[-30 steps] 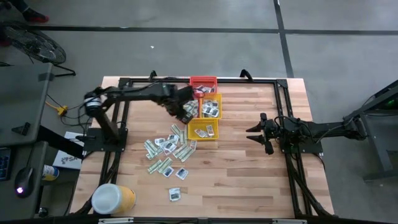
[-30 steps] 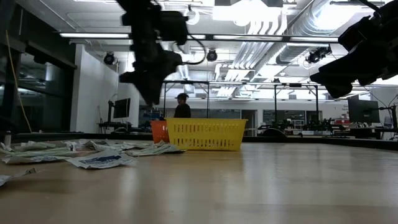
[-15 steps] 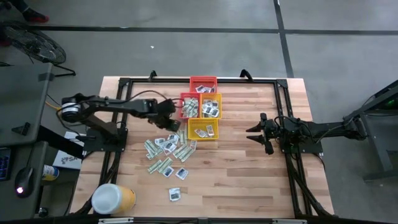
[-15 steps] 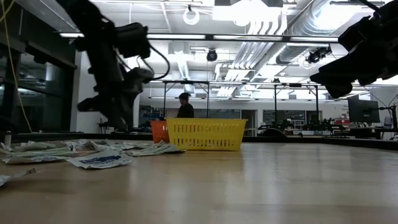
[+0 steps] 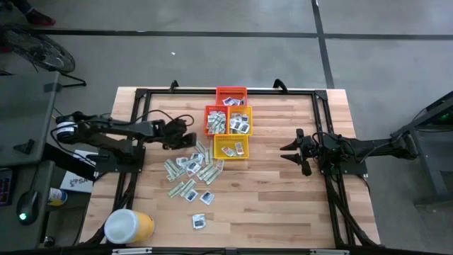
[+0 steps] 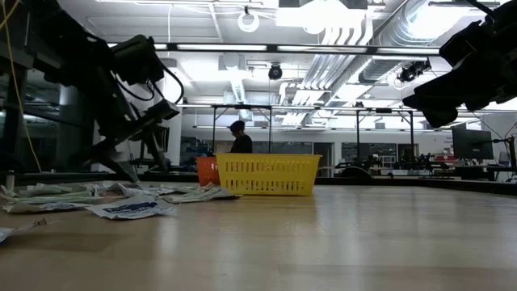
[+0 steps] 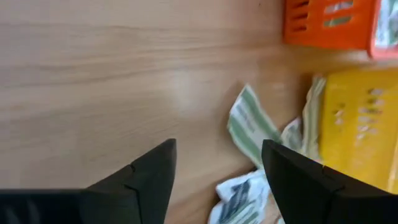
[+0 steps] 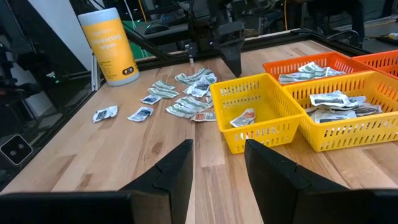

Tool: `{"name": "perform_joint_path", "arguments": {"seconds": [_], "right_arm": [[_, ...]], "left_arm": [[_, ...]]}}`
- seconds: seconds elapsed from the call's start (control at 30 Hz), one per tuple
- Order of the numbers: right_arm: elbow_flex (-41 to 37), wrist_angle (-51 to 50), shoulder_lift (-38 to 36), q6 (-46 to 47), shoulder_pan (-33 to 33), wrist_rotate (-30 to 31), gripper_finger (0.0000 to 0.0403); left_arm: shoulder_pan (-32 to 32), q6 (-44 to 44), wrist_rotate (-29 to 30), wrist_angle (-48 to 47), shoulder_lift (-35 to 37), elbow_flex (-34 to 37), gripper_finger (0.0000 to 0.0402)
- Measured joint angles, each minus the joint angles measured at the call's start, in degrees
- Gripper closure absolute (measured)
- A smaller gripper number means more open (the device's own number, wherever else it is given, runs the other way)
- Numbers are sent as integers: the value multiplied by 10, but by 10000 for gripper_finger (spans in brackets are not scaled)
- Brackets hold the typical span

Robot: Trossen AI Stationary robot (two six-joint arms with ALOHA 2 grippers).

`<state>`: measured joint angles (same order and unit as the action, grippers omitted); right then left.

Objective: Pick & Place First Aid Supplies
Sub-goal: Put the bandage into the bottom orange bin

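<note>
Many small flat packets, pale green-and-white strips and white squares with blue marks, lie in a loose pile (image 5: 191,170) on the wooden table, near the left of the small baskets. My left gripper (image 5: 188,139) hangs open and empty just above the table at the pile's far edge. In the left wrist view (image 7: 217,144) a green-and-white strip (image 7: 247,124) lies flat ahead of its fingers. My right gripper (image 5: 285,152) waits open and empty at the table's right, clear of everything; it also shows in the right wrist view (image 8: 217,144).
A red basket (image 5: 231,95), an orange one (image 5: 215,120) and two yellow ones (image 5: 241,120) (image 5: 231,147) stand at the far middle, holding some packets. A yellow tub with a white lid (image 5: 128,226) stands at the near left corner. A stray packet (image 5: 199,222) lies near the front.
My left gripper has gone from beside the baskets toward the table's left edge and down, and now hangs low at the far edge of the packet pile. My right arm has kept still.
</note>
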<state>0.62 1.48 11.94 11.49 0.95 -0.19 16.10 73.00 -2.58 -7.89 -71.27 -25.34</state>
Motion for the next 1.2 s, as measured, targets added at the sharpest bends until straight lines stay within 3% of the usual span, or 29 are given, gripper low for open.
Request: {"name": "perform_joint_path", "arguments": {"seconds": [0.6, 1.2], "right_arm": [[0, 0, 0, 0, 0, 0, 263], [0, 0, 0, 0, 0, 0, 263]], "left_arm": [[0, 62, 3, 118, -63, 17, 165], [-46, 63, 38, 128, -125, -18, 165]]}}
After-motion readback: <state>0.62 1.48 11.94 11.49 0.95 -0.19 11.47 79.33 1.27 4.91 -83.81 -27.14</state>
